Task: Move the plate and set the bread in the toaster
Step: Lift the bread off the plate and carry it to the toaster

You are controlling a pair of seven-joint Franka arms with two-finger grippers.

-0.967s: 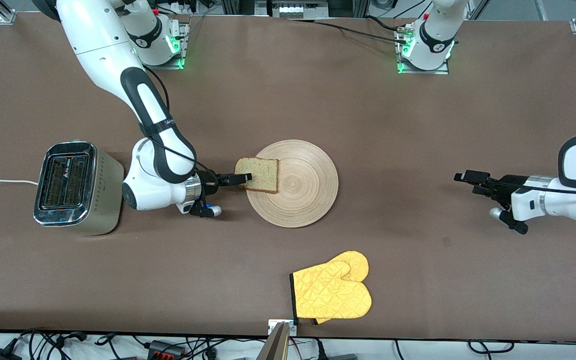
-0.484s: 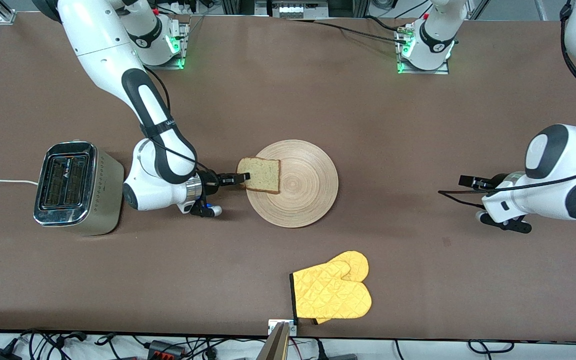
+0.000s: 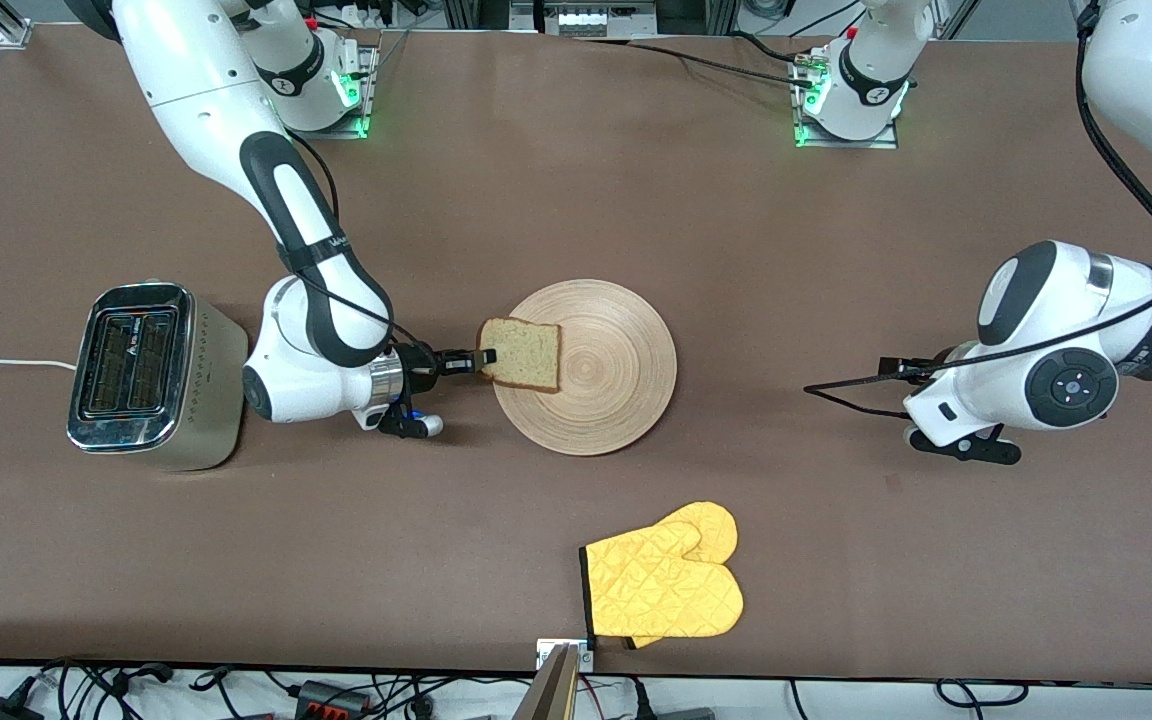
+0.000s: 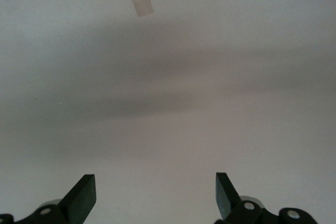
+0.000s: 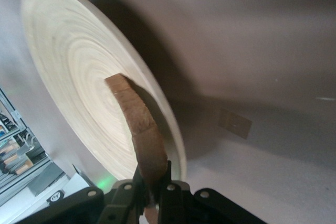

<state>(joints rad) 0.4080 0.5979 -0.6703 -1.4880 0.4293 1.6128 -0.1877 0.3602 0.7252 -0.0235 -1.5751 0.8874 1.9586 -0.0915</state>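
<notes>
The right hand [image 3: 484,358] is clamped on the crust edge of the bread [image 3: 522,355], which hangs over the plate's [image 3: 606,400] edge nearest the toaster [image 3: 151,375]. To do this well, it should probably lift clear, keep the slice vertical, and line it up with a slot. The left hand [image 4: 152,195], fingers apart, is turning and moving over bare desk [image 3: 836,560].

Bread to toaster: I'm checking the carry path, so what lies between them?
In the front view, the right arm's own wrist and right gripper, shut on the bread, fill the stretch to the toaster; otherwise bare table.
</notes>
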